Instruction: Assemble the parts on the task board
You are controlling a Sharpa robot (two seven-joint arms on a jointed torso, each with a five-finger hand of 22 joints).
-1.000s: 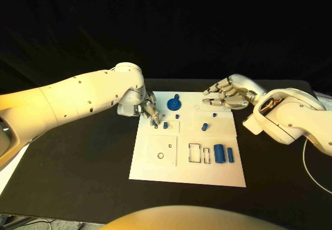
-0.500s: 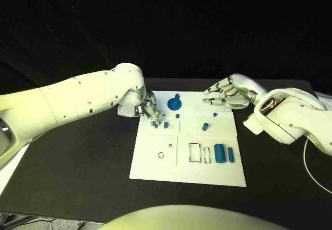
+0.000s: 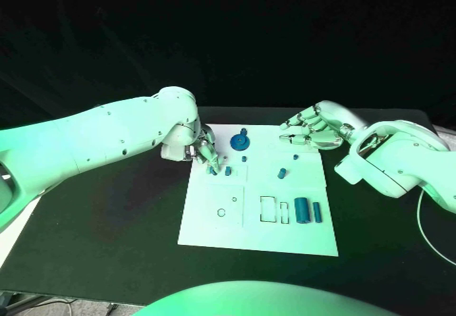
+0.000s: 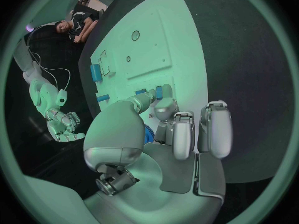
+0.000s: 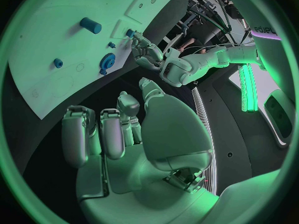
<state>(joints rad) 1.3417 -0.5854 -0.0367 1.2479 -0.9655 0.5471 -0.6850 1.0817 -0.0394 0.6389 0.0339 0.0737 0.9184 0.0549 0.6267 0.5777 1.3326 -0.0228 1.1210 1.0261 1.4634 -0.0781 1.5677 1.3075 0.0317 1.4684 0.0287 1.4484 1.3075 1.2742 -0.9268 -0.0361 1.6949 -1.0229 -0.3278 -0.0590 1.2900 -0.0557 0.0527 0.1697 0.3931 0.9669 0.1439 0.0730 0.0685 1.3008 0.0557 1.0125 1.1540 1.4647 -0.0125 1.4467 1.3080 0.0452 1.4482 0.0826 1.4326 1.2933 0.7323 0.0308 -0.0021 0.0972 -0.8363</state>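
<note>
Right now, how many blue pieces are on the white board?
8: gear at the far edge; small peg beside it; two pegs at the left hand; two studs mid-right; two cylinders near-right. The hand may hide more.

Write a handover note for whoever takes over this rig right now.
Left robot hand: fingertips down at two small upright parts near the board's far left; whether it grips one is unclear.
Right robot hand: curled, holding nothing, above the board's far right edge.
On the board: gear at the far edge, small pegs mid-board, two cylinders lying beside open slots.
Left to do: the cylinders and most other parts look unplaced.
</note>
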